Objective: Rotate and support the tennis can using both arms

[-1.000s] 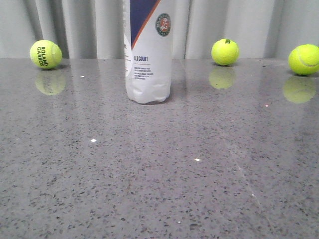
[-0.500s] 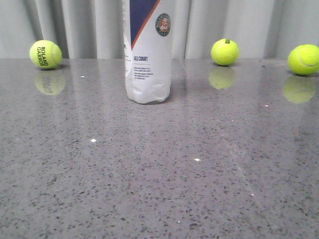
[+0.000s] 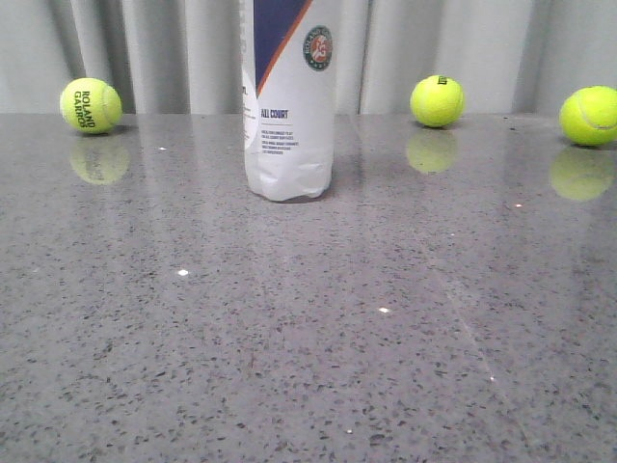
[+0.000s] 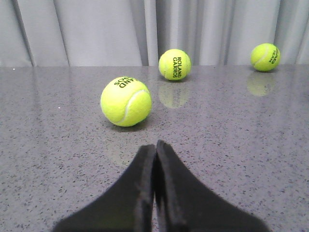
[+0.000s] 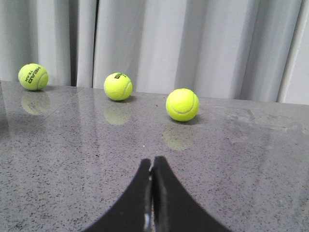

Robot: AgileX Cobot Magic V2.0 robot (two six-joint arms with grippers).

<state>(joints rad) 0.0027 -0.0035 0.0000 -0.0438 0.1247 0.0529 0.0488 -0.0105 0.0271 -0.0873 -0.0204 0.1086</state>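
The tennis can [image 3: 289, 106] stands upright on the grey table at the back centre of the front view, its top cut off by the frame; the white label shows a navy section, orange stripe, round emblem and "ALL COURT". Neither arm appears in the front view. My left gripper [image 4: 155, 146] is shut with nothing in it, low over the table, a tennis ball [image 4: 126, 101] just beyond its tips. My right gripper [image 5: 152, 162] is shut and empty too, over bare table. The can shows in neither wrist view.
Three yellow-green balls lie along the back in the front view: left ball [image 3: 91, 105], right ball [image 3: 437, 100], far-right ball [image 3: 589, 116]. A pale curtain [image 3: 164, 48] closes the back. The right wrist view shows three balls [image 5: 182, 104] near the far edge.
The whole front view has shifted by a few pixels to the right. The can and the balls stand as before.
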